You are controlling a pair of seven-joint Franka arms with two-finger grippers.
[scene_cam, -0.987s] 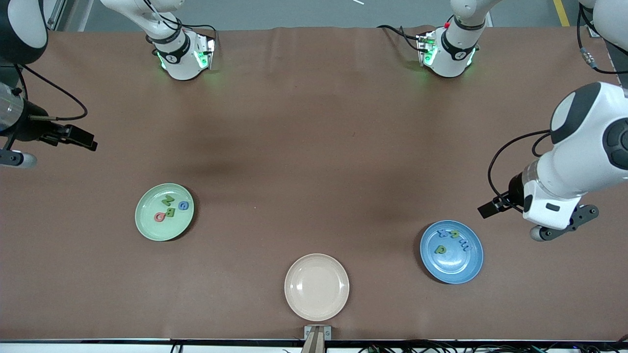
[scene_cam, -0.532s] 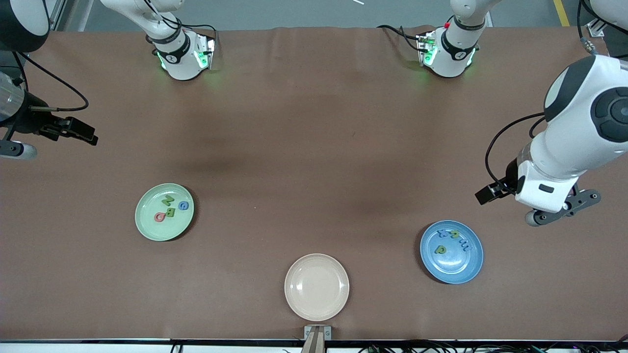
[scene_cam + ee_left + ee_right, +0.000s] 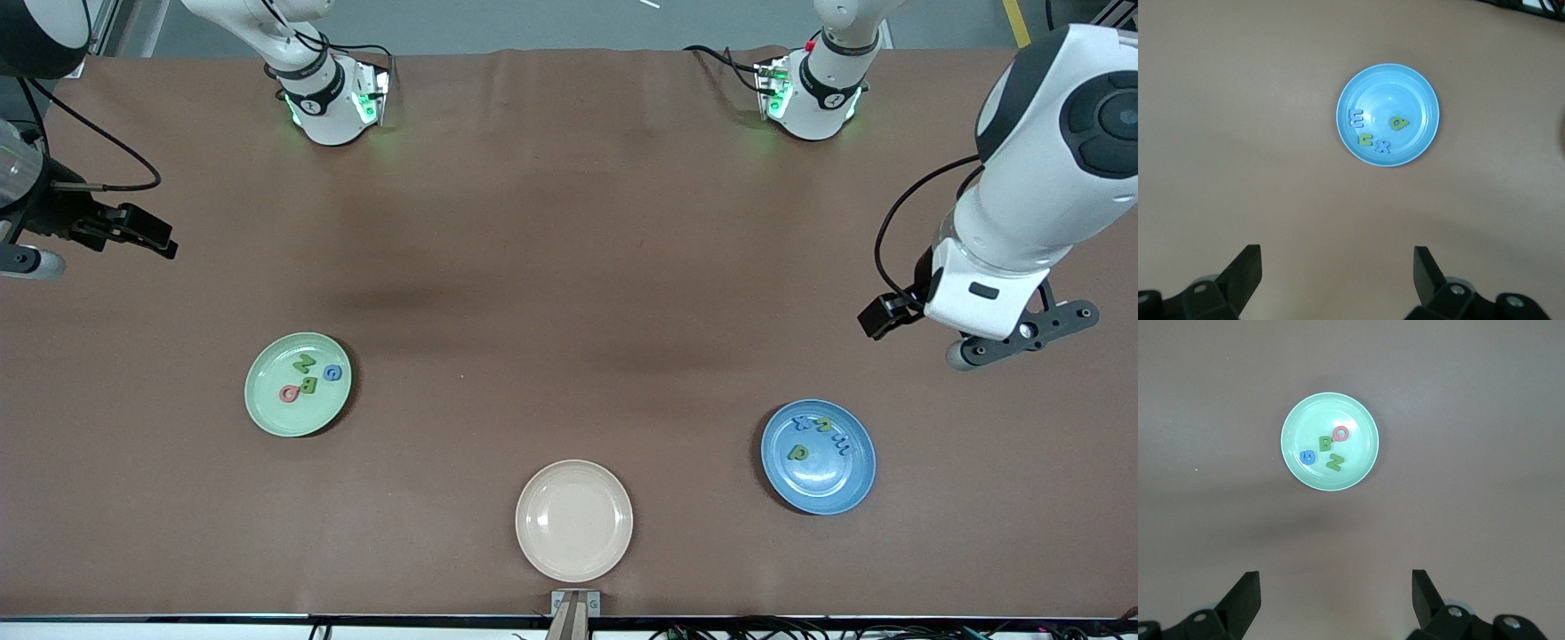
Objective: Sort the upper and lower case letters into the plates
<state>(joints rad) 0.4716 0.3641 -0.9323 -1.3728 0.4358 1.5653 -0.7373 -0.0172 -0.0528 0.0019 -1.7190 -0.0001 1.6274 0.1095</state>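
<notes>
- While both arms hang raised over the worktop (image 3: pixel 569 267), the left tool (image 3: pixel 1337 280) is spread wide and empty, over bare worktop at the left arm's end
- Right tool (image 3: pixel 1335 600) likewise gapes wide with nothing in it, over the right arm's end
- Mint green plate (image 3: pixel 298 384) holds Z, B, G and a red letter
- Blue plate (image 3: pixel 818 457) holds four small letters
- Beige plate (image 3: pixel 574 520) lies between them, nearest the front camera

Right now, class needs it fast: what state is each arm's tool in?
Left tool: open, holding nothing, over bare table near the blue plate.
Right tool: open, holding nothing, over bare table near the green plate.
</notes>
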